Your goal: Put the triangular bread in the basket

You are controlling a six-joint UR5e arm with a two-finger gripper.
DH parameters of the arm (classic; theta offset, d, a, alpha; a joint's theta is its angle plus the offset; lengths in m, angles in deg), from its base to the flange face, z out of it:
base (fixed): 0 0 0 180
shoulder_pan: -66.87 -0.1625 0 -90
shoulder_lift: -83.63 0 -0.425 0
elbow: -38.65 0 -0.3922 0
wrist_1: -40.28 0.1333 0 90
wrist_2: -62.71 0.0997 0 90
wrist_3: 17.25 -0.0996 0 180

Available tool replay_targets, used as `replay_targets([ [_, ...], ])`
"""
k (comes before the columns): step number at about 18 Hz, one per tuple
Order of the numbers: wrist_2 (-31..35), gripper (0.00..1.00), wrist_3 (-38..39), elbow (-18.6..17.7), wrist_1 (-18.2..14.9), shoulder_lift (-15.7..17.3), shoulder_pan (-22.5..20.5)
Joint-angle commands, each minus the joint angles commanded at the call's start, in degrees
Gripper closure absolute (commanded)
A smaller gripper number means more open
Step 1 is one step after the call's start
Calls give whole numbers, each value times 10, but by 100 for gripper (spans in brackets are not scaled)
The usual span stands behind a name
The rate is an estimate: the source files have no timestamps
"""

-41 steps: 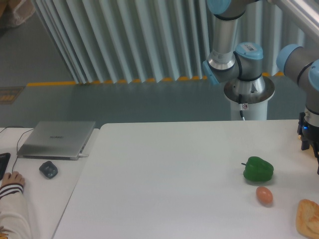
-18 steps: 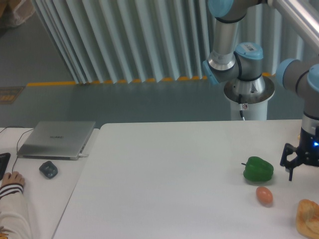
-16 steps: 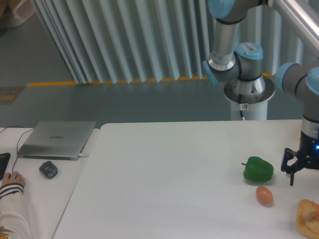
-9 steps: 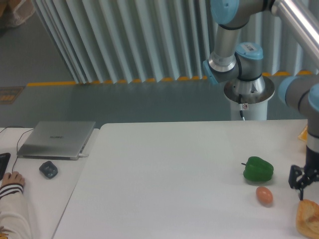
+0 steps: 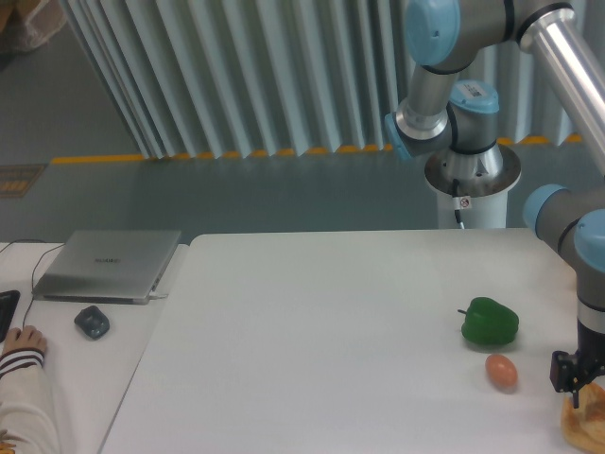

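Observation:
The triangular bread [image 5: 581, 426] is a flat golden-orange piece at the table's front right corner, cut off by the frame's right edge. My gripper [image 5: 579, 382] hangs right over its top edge. Only one dark finger [image 5: 561, 372] shows; the other is out of frame or hidden, but the jaws stand open. No basket is in view.
A small brown egg [image 5: 501, 371] lies just left of the gripper. A green bell pepper [image 5: 490, 321] sits behind the egg. A laptop [image 5: 109, 264], a mouse [image 5: 92, 322] and a person's hand [image 5: 21, 342] are at the far left on a side desk.
My gripper has moved down and toward the front right, from beside the pepper to just above the bread. The bread, egg and pepper have not moved.

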Motion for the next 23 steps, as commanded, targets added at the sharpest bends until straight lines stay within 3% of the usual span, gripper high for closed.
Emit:
replay_targets([
  [3, 0, 4, -1, -1, 7, -3, 5],
  [4, -1, 36, -8, -1, 7, -3, 6],
  [6, 0, 60, -13, -1, 7, -5, 11],
  [8, -1, 96, -13, -1, 7, -3, 11],
  [9, -1, 100, -13, -1, 7, -2, 11],
  [13, -7, 100, -26, -1, 7, 14, 11],
  [16, -89, 100, -93, -5, 3, 50, -1],
  [17, -33, 100, -405, -25, -143, 109, -13],
  [20, 201, 100, -647, -27, -218, 119, -14],
  [21, 224, 100, -723, -26, -221, 129, -26],
  [23, 194, 100, -758, -25, -223, 142, -57],
])
